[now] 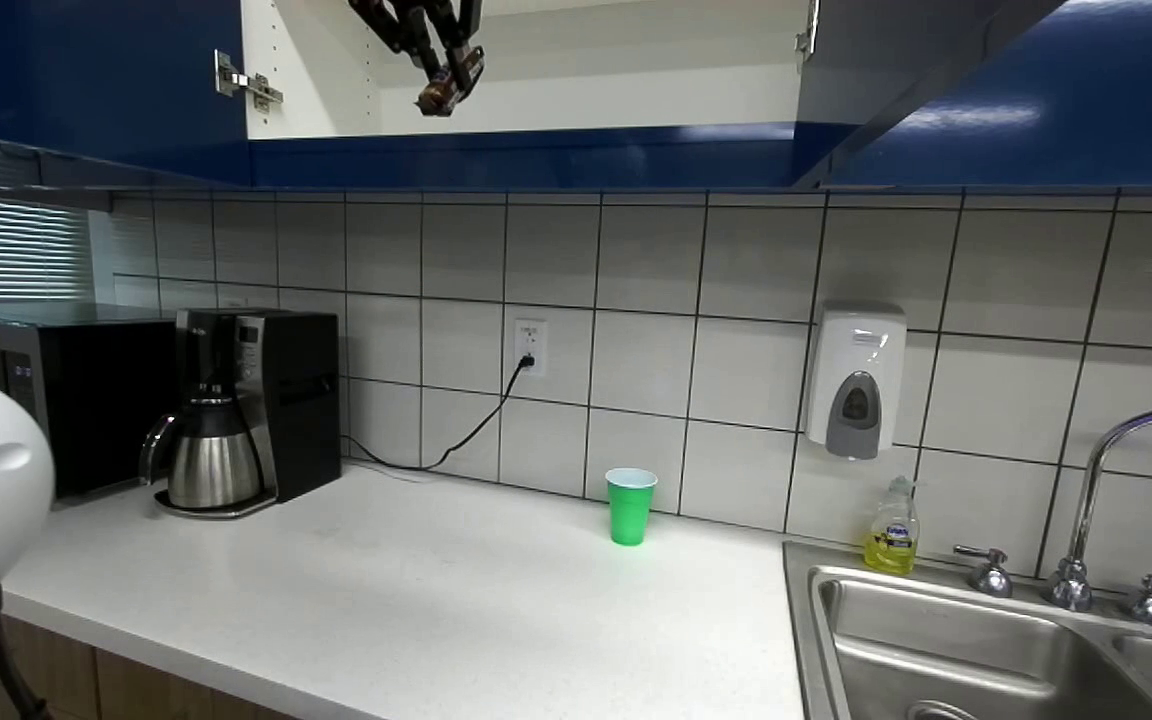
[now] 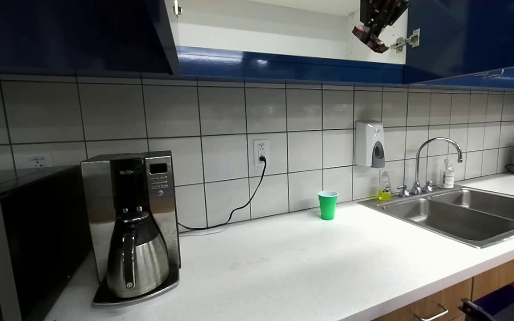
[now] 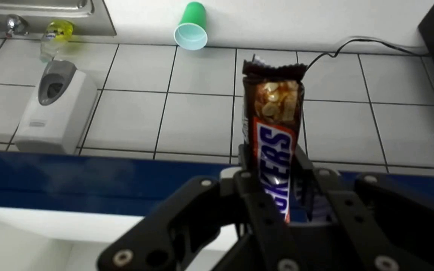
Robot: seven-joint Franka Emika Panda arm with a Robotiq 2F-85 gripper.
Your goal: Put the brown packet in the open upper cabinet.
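"Black jointed gripper point(image 3: 272, 158), nearest the lens in the wrist view. Its two fingers point(image 3: 303, 160) pinched a Snickers bar point(image 3: 275, 135), one on either side of the wrapper point(image 3: 275, 128)."

"Surface and room?"

"Kitchen. White countertop point(image 2: 275, 276) ran along a wall of dark-grouted pale tiles point(image 1: 761, 260). On it stood one microwave point(image 1: 106, 400), one coffee maker point(image 2: 163, 205) with carafe point(image 2: 143, 263), and one green cup point(image 2: 327, 207), upright, near the tiles. Let into it was one two-basin sink point(image 2: 458, 223), a bottle of yellow dish soap point(image 1: 893, 542) on its rear ledge. Fixed to the tiles was one white soap dispenser point(image 1: 858, 370)."

"Place of the bar?"

"Held up at the open upper cabinet point(image 1: 616, 90); in both exterior views it showed against the white interior. Whether any of it lay beyond the cabinet's lower edge point(image 1: 536, 158) could not be told."

"Its lie?"

"Long axis sloped in both exterior views, neither level nor upright. In the wrist view it ran nearly straight up the picture, the crimped, zigzag end topmost, pointing away from the gripper; a finger covered part of the lower half."

"Materials?"

"Wrapper was dark brown, creased, printed with nuts and blue lettering on white. Cabinet had high-gloss blue doors point(image 1: 86, 80) and metal hinges point(image 1: 261, 92). Carafe was rounded steel; sink, stainless steel; cup, smooth and tapered, pale inside."
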